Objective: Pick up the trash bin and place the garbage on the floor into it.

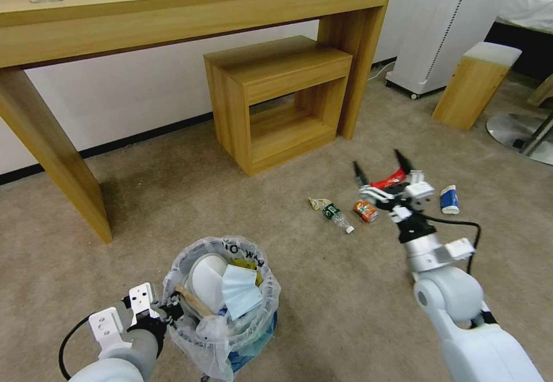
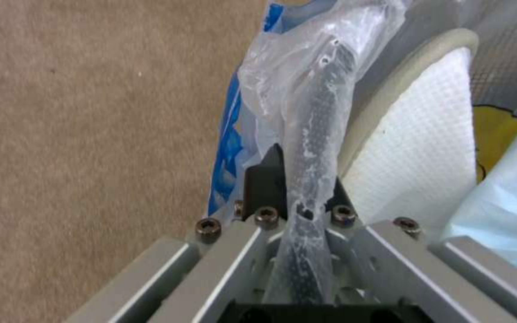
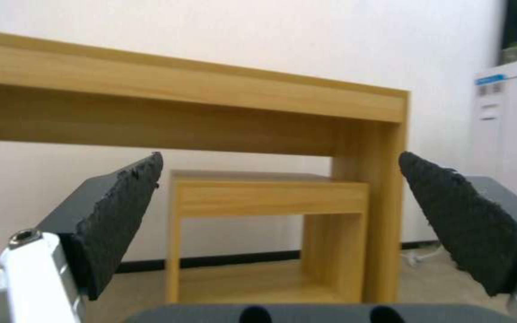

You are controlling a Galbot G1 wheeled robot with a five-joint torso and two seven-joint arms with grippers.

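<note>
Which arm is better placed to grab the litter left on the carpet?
Right. Its open end effector hangs over the red wrapper and can; the left end effector is clamped on the trash bin rim.

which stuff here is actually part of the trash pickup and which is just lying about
Part of the job:
- trash bin, rim held by left gripper
- plastic bottle
- crushed can
- red wrapper
- paper cup
- open right gripper above them

Just there:
- long wooden table
- small wooden table
- white appliance
- stool
</note>
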